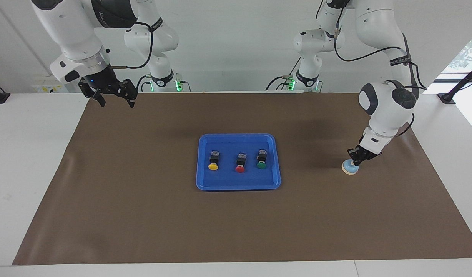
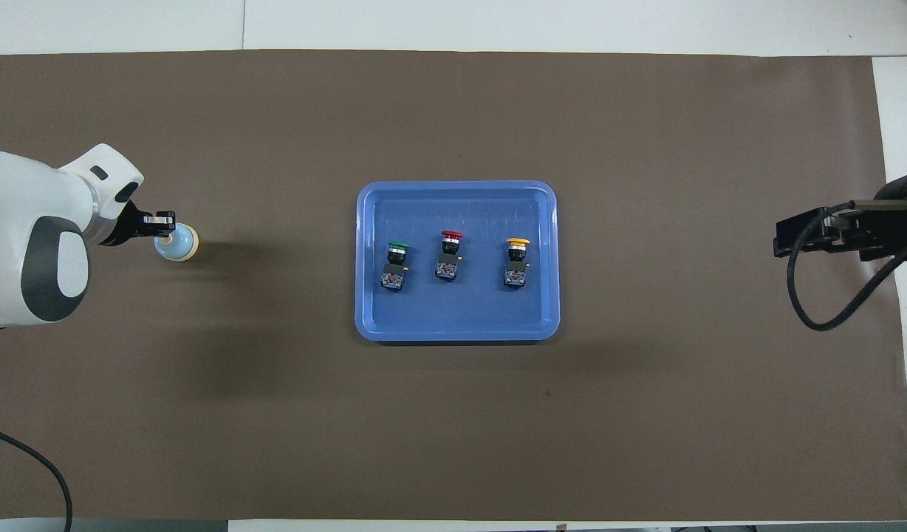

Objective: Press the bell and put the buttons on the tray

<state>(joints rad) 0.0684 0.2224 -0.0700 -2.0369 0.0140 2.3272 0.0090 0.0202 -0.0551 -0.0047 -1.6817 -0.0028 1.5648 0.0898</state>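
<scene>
wall (image 1: 236, 46): plain pale grey-white, runs along the robots' end
table (image 1: 32, 154): white top, seam near the farthest edge
mat (image 1: 143, 223): brown sheet, covers most of tabletop, slight ripples at both ends
window (image 1: 468, 50): at left arm's end, bright daylight, greenery outside
light: even, soft shadows on mat

A white table (image 1: 36, 161) is covered by a brown mat (image 1: 143, 215); on it are set a blue tray (image 1: 202, 181) and a bell (image 1: 349, 168).
</scene>
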